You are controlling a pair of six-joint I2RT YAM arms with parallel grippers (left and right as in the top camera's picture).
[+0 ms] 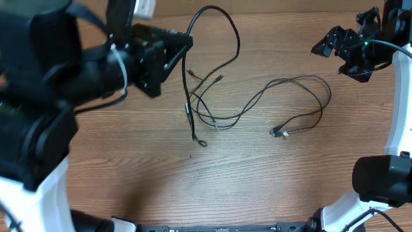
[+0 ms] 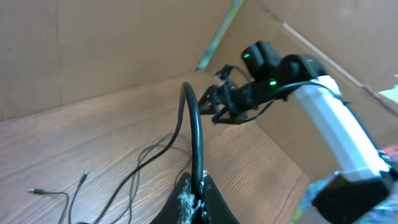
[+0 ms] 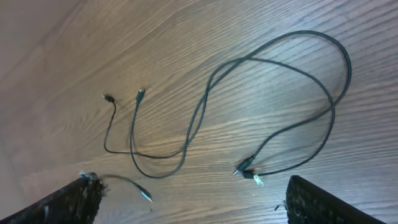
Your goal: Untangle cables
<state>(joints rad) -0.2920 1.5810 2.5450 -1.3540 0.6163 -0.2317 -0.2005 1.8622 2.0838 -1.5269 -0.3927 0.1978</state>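
Thin black cables (image 1: 212, 116) lie on the wooden table, crossing in a loose tangle at centre. One cable (image 1: 226, 26) arcs up off the table into my left gripper (image 1: 182, 50), which is shut on it. In the left wrist view the cable (image 2: 198, 137) rises straight out from between the closed fingers (image 2: 214, 202). A second cable (image 1: 309, 96) makes a wide loop to the right, its plug tips (image 1: 278, 132) lying together. My right gripper (image 1: 341, 40) hovers at the far right, open and empty. Below it, the right wrist view shows that loop (image 3: 283, 93) and the plugs (image 3: 249, 171).
Brown cardboard walls (image 2: 124, 43) stand behind the table. The white right arm (image 2: 329, 118) reaches across in the left wrist view. Both arm bases (image 1: 380, 180) stand at the table's near corners. Loose plug ends (image 3: 124, 96) rest on bare wood left of centre.
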